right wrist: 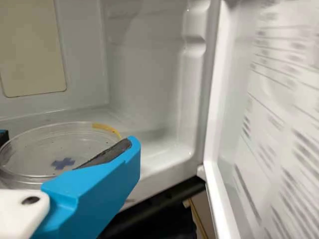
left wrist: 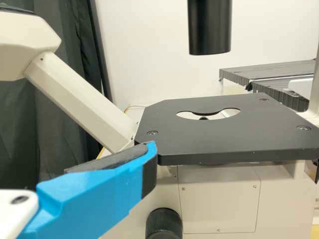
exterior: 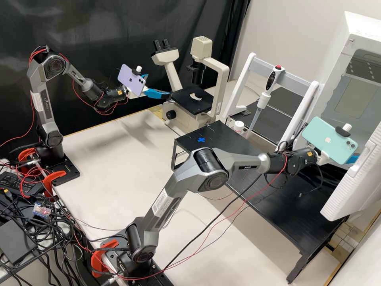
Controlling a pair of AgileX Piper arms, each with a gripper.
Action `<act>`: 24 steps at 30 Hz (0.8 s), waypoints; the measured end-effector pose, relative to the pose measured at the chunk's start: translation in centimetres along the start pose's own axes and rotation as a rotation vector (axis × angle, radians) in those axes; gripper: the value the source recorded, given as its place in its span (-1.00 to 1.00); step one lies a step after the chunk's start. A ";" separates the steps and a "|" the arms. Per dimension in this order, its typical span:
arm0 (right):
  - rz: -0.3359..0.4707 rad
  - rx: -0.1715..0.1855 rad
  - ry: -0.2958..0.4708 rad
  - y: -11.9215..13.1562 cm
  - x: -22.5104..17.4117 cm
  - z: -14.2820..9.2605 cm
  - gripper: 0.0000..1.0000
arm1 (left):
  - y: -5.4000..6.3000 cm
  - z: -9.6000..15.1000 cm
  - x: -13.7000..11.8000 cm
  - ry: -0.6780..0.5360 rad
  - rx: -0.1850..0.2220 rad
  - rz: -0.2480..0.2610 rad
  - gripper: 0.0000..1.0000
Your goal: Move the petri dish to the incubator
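At the incubator's (right wrist: 144,74) mouth, right gripper (right wrist: 67,142): fingers (right wrist: 97,184) pinching the petri dish (right wrist: 37,149) at one edge; an edge hold, presumably chosen to leave the underside free for setting down.
Petri dish: clear, round, roughly level; yellow strip (right wrist: 105,127) at the rim, blue cross (right wrist: 63,163) seen on or through it. Level carriage would likely keep base and lid together.
Chamber floor: beyond the dish, the likely resting place. Next move, as judged: farther in, then down, then release. Risk: clipping the front lip or side wall; release too near the edge.
Door (exterior: 349,186): swung wide, giving the right arm (exterior: 242,162) a way in.
Black stand (exterior: 278,210): low platform under that arm's reach; blue tape cross (exterior: 201,140) on top, probably a placement mark.
Left gripper (exterior: 158,85): fingers spread, nothing between them; beside the microscope (exterior: 186,105), apart from the work. Probably parked there, one arm sufficing.
Progress: late stage, by judgement; placing remains.
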 end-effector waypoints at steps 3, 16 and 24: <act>0.000 -0.016 -0.014 -0.5 1.1 -0.5 -1.00 | 0.0 0.0 0.0 0.000 0.000 0.000 1.00; -0.060 -0.010 -0.084 -2.7 4.7 -1.4 -1.00 | 0.0 0.0 0.0 0.000 0.000 0.000 1.00; -0.109 0.000 -0.061 -3.8 5.8 -0.9 -1.00 | 0.0 0.0 0.0 0.000 0.000 0.000 1.00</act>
